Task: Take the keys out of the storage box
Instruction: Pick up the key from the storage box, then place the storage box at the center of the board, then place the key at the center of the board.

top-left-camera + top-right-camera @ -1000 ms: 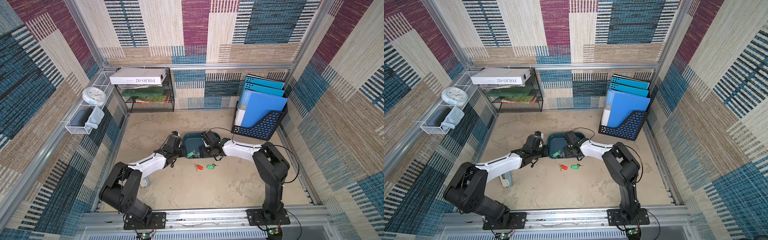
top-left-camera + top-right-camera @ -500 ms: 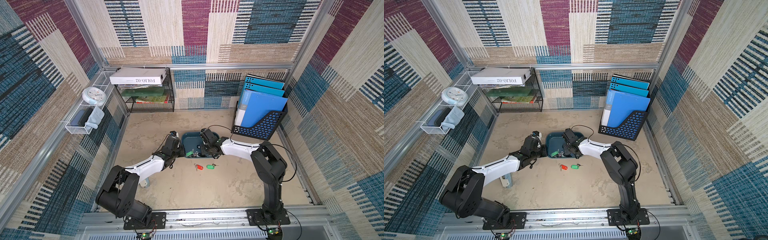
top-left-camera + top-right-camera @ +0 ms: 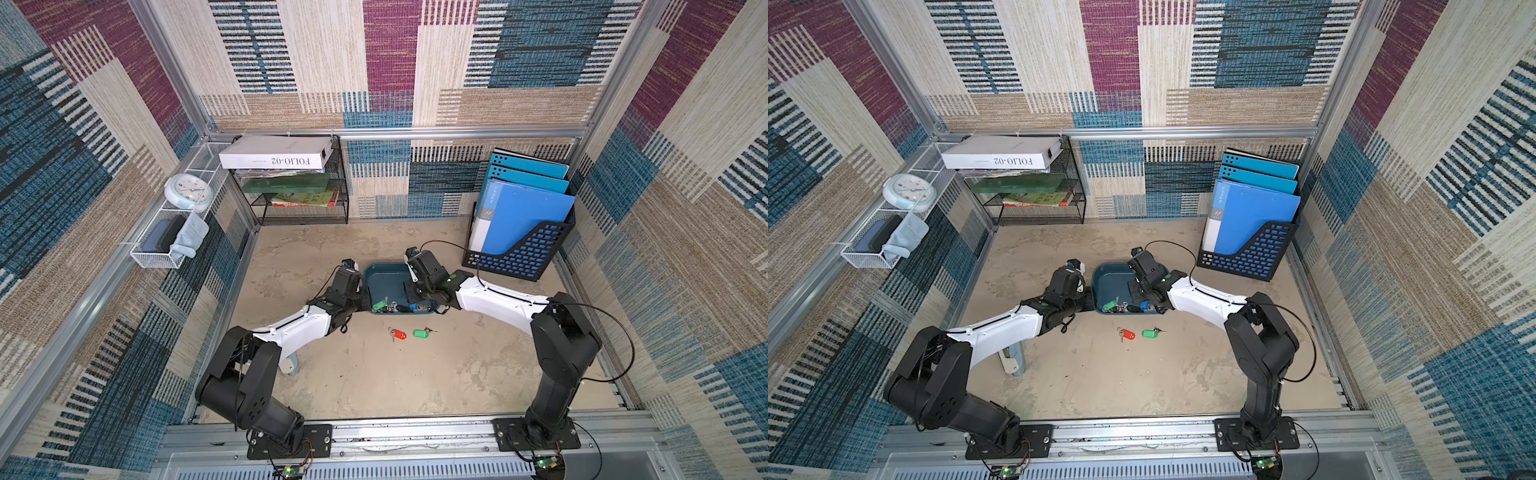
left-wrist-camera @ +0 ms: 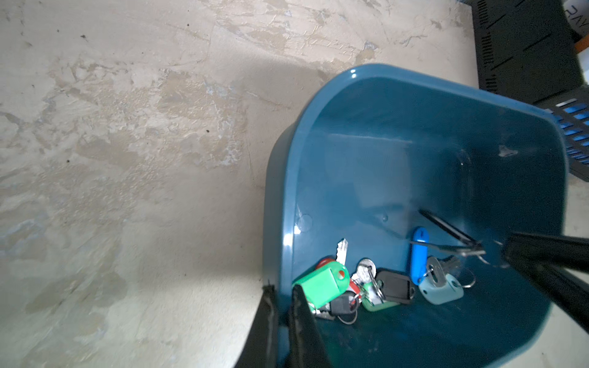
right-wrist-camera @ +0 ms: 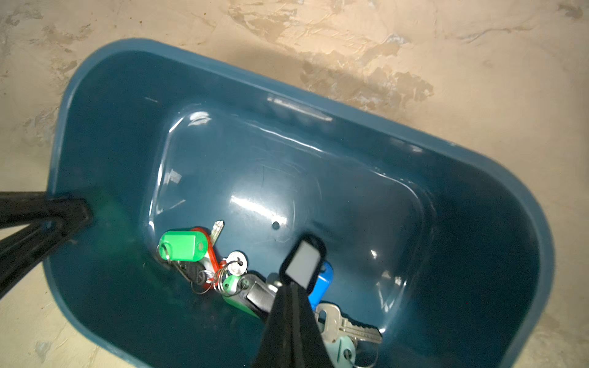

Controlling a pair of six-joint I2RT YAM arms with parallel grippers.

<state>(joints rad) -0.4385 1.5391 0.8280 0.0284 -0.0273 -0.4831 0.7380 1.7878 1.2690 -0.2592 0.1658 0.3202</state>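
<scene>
ok so here's where I'm at: my left gripper (image 4: 283, 290) is clamped tight on the wall of the storage box (image 3: 384, 275), one finger inside and one outside, at the near corner on my left side. My right gripper (image 5: 288, 288) is down inside the box and pinched shut on the black-tagged key (image 5: 302, 263) (pale label window facing the wrist camera), held up over the rest of the keys (image 3: 395, 306). Can't tell if its metal key is dangling free, my own fingers hide it. The rest are bunched at the end of the box nearest my bases: a green tag (image 5: 183, 245) lying on a red one, a blue tag (image 5: 323, 282), a pale teal tag (image 5: 342, 347) with a silver key (image 5: 347, 325) over it, rings all tangled. Two are out on the table (image 3: 374, 374) just in front of the box, a red-tagged key (image 3: 399, 334) and a green-tagged key (image 3: 419, 333) side by side, not touching
</scene>
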